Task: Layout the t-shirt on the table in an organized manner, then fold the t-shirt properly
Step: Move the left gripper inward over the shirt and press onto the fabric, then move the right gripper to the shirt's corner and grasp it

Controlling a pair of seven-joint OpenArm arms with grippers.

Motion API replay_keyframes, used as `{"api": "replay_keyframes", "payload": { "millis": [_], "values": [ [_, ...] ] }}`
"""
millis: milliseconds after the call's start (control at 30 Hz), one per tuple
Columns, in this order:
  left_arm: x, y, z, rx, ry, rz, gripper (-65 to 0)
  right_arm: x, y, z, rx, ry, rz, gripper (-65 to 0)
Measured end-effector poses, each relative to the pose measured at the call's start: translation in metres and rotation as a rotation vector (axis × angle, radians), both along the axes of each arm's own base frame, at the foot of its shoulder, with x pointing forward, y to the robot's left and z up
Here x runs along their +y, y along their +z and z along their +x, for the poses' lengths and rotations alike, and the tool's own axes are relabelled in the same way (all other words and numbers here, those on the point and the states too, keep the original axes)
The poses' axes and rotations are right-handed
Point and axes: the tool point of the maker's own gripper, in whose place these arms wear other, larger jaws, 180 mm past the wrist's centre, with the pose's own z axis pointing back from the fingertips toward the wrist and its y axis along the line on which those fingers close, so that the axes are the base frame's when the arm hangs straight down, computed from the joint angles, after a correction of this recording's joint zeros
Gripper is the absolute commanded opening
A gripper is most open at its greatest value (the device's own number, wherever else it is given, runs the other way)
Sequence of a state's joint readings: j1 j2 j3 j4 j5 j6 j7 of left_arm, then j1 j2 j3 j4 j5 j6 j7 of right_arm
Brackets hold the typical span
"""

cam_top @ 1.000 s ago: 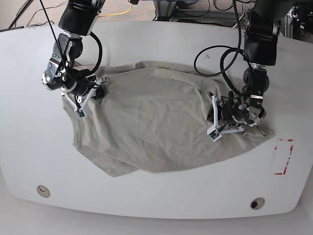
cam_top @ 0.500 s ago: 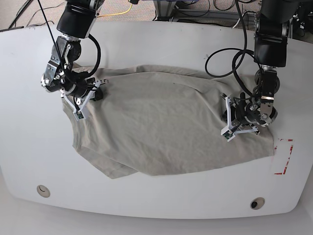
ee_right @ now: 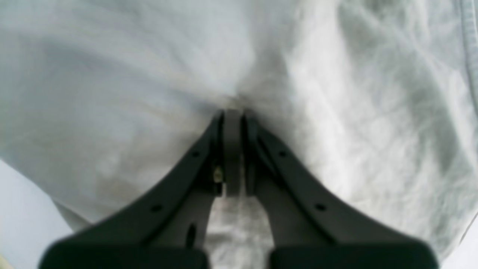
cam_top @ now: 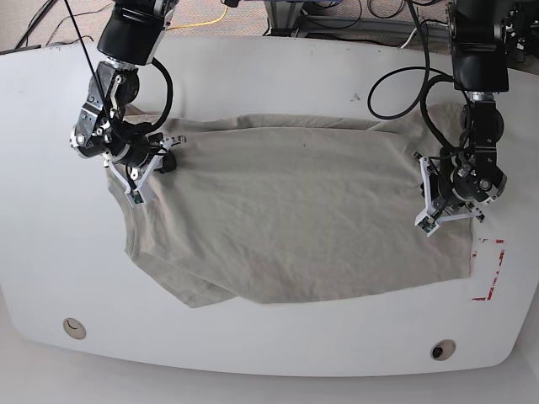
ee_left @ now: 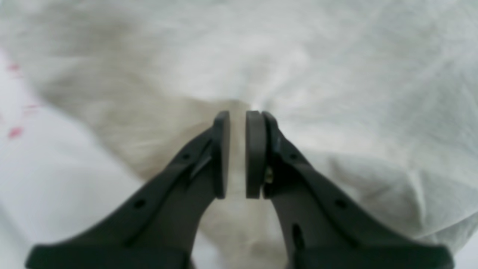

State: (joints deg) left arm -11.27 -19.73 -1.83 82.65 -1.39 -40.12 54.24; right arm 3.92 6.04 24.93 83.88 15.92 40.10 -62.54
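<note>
From my remote seat I see the plain khaki-grey short-sleeved cotton t-shirt (cam_top: pixel 286 210) lying spread across the middle of the large smooth white table (cam_top: pixel 269 76), stretched fairly flat between my two arms, with soft wrinkles across the body. One front corner is doubled under near the table's front edge, on the base view's left.

My left gripper (ee_left: pixel 237 155) sits at the shirt's edge on the base view's right, just beside the red-outlined rectangle mark (cam_top: pixel 488 269). In the left wrist view its black pads stand nearly together with a thin fold of pale cloth between them, and the fabric puckers toward the tips, so it is pinching the t-shirt.

My right gripper (ee_right: pixel 232 153) is at the opposite edge, on the base view's left. Its jaws are pressed together on a gathered ridge of cloth that fans out from the tips, so it too grips the t-shirt.

Two small round holes (cam_top: pixel 74 327) sit in the table near its front edge, clear of the cloth
</note>
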Motion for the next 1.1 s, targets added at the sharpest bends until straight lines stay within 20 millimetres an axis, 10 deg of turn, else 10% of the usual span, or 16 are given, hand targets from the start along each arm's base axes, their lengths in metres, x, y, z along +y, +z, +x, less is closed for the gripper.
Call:
{"api": "replay_keyframes", "payload": {
  "millis": [333,633,1100],
  "values": [
    [0.002,0.06,0.002,-0.127,0.002,0.095,-30.6,0.0,0.001,0.001,-0.002,0.0,0.0,-63.6],
    [-0.01,0.028,-0.038,-0.035,-0.025,0.088,-33.2,-0.004,0.007,0.002,0.019,0.016,-0.046,-63.6],
    [-0.034,0.036,-0.023,-0.082,-0.026,0.021,-33.2,-0.014,0.088,0.061,-0.154,0.026,-0.15,-63.6]
  ]
}}
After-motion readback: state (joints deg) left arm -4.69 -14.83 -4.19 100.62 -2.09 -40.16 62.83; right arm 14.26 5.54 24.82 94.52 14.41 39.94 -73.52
